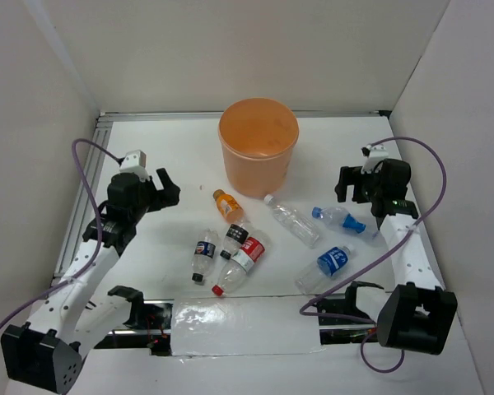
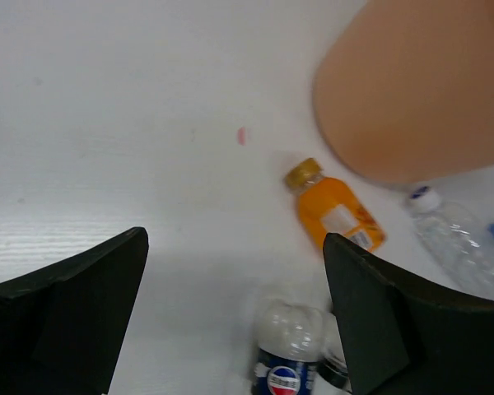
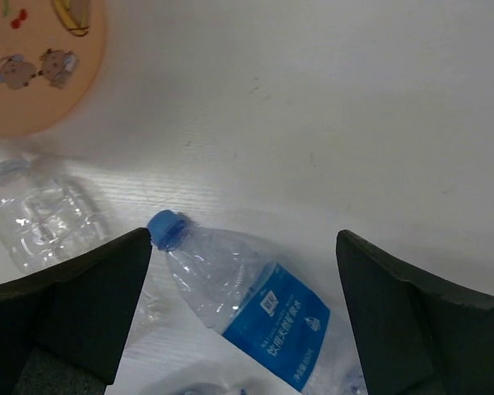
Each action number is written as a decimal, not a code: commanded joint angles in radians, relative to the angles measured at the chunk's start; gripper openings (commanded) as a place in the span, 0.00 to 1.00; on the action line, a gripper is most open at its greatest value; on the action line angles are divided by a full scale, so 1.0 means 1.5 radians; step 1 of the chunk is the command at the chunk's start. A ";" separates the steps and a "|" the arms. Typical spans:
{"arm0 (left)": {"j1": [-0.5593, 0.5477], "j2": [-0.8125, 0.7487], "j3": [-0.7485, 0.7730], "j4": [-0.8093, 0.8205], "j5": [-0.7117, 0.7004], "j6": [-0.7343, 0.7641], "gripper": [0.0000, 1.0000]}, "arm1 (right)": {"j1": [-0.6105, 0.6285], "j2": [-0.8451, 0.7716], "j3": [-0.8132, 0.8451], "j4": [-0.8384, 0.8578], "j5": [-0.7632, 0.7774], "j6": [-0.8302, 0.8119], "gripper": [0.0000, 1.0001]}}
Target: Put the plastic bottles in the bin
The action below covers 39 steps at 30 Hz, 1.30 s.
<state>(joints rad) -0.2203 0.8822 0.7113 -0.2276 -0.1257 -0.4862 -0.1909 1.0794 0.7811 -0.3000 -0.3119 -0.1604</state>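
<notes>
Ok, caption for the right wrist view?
Open jaws frame a blue-label bottle, a clear bottle left, the bin top left.

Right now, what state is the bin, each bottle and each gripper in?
Orange bin, upright, nothing seen inside.
Orange juice bottle, lying down, capped.
Pepsi bottle, lying down, capped.
Dark-label bottle, lying down.
Red-label bottle, lying down, capped.
Unlabelled clear bottle, lying down, capped.
Far blue-label bottle, lying down, capped.
Near blue-label bottle, lying down.
Left gripper, open, empty.
Right gripper, open, empty.
</notes>
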 commanded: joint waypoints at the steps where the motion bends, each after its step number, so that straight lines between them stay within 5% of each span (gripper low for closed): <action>1: -0.031 -0.001 0.058 -0.032 0.129 -0.015 1.00 | -0.002 -0.037 -0.004 0.023 0.096 0.023 1.00; 11: -0.252 0.115 0.096 -0.106 -0.016 -0.047 0.98 | -0.008 0.004 0.032 -0.024 0.067 -0.023 1.00; 13: -0.295 0.129 0.104 -0.136 -0.057 -0.085 0.88 | -0.008 0.004 0.040 -0.030 0.067 -0.067 1.00; 14: -0.309 0.129 0.104 -0.146 -0.076 -0.102 0.71 | -0.008 0.004 0.046 -0.036 0.061 -0.078 1.00; 16: -0.342 0.142 0.104 -0.159 -0.128 -0.146 0.60 | -0.008 -0.004 0.046 -0.043 0.061 -0.115 1.00; 18: -0.357 0.148 0.094 -0.166 -0.148 -0.167 0.62 | -0.008 -0.013 0.046 -0.052 0.046 -0.134 1.00; 22: -0.390 0.196 0.078 -0.166 -0.179 -0.198 0.93 | -0.008 -0.014 0.039 -0.058 0.052 -0.143 1.00; 30: -0.427 0.339 0.063 -0.194 -0.207 -0.254 0.91 | -0.037 0.014 0.045 -0.078 0.007 -0.150 1.00; 33: -0.427 0.363 0.044 -0.177 -0.207 -0.261 0.85 | -0.037 0.014 0.045 -0.078 -0.017 -0.150 1.00; 39: -0.427 0.383 0.055 -0.147 -0.199 -0.239 0.38 | -0.037 0.005 0.052 -0.078 -0.103 -0.184 0.94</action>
<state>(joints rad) -0.8589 1.4368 0.7761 -0.4744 -0.4149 -0.8425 -0.2451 1.1023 0.8059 -0.4072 -0.3737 -0.3965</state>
